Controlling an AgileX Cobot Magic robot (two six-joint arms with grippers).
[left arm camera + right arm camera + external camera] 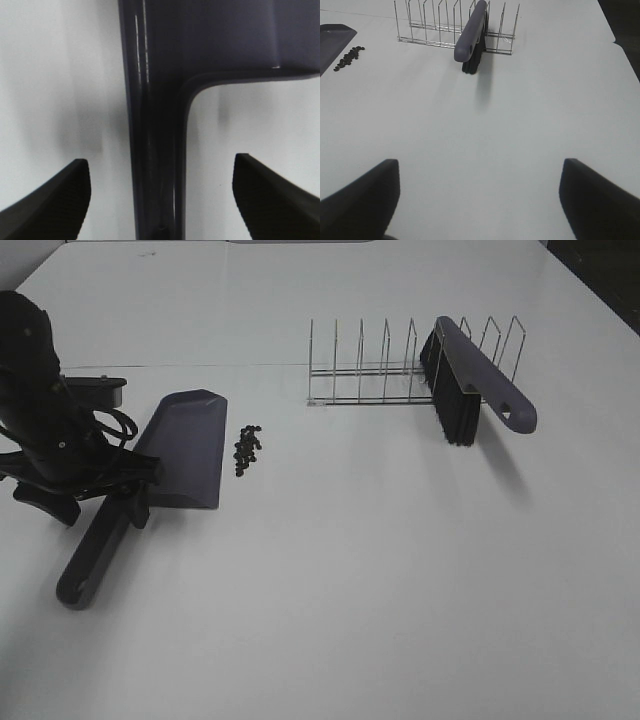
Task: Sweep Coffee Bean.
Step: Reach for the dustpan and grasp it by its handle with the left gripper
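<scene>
The coffee bean cluster (247, 448) (349, 57) lies on the white table just right of a purple dustpan (185, 445) (200, 40). My left gripper (135, 495) (160, 200) stands open astride the dustpan's handle (95, 560), where it meets the pan. Table shows between each finger and the handle. A purple brush (470, 380) (472, 35) with dark bristles rests in a wire rack (380, 370) (435, 25) at the back right. My right gripper (480, 200) is open over bare table, well short of the brush, and is out of the exterior view.
The wire rack has several upright dividers, and the brush leans across its right end. Dark floor lies beyond the table's right edge (620, 45). The left arm (45, 410) rises over the table's left side.
</scene>
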